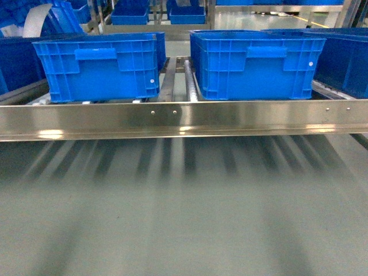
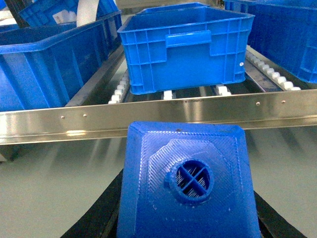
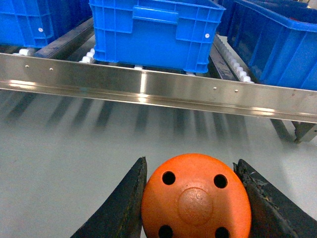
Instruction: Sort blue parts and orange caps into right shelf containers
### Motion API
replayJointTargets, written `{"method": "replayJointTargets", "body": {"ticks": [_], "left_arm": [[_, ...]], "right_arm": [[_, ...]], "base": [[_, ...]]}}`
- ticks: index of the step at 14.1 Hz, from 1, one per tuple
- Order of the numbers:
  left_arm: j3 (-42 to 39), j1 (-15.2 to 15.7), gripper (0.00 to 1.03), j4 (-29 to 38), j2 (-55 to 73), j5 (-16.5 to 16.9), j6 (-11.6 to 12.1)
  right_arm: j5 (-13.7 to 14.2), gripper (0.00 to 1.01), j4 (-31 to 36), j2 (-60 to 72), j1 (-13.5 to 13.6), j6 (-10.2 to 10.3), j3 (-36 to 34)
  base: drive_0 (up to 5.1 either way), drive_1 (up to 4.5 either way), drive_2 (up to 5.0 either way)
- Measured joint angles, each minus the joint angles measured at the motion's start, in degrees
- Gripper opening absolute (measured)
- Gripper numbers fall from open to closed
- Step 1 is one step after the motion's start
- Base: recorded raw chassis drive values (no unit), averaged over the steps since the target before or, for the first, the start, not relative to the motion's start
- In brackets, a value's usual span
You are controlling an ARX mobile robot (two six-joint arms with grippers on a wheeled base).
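Both arms arrive loaded at the roller shelf, the carry step done and the drop not yet made. In the left wrist view the small bright blue plastic block [image 2: 188, 183], its round stud facing the camera, sits clamped in the left gripper [image 2: 188, 218], whose dark jaws show only as slivers at either side of it. In the right wrist view the right gripper [image 3: 194, 198] holds the small orange plastic cylinder cap [image 3: 195, 196], its holed flat face toward the camera, with one black jaw pressed against each flank.

Ahead, behind a long polished steel rail [image 1: 184, 118], two large bright blue ribbed plastic crates stand on white rollers: the left crate [image 1: 100, 69] and the right crate [image 1: 256, 63], set apart by a narrow gap. Neither arm shows in the head view, so how far each load sits from the rail is hard to judge.

The next move likely calls for lifting each piece over the rail and the thick crate rim, centring it above the open top, then parting the jaws. Which crate takes which part cannot be told from here.
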Motion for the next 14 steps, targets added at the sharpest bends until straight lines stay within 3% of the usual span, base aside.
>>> {"method": "replayJointTargets", "body": {"ticks": [12,14], "left_arm": [[0.0,0.1,0.44,-0.3,0.1,-0.1,0.0],[0.1,0.1,0.44,-0.1,0.2,-0.1,0.0]], "right_arm": [[0.0,0.44,-0.1,0.0,0.0,0.0,0.0],[0.0,0.44,0.0,0.1,0.0,0.0,0.0]], "base": [[0.1,4.39,-4.3],[0.0,0.0,0.0]]}}
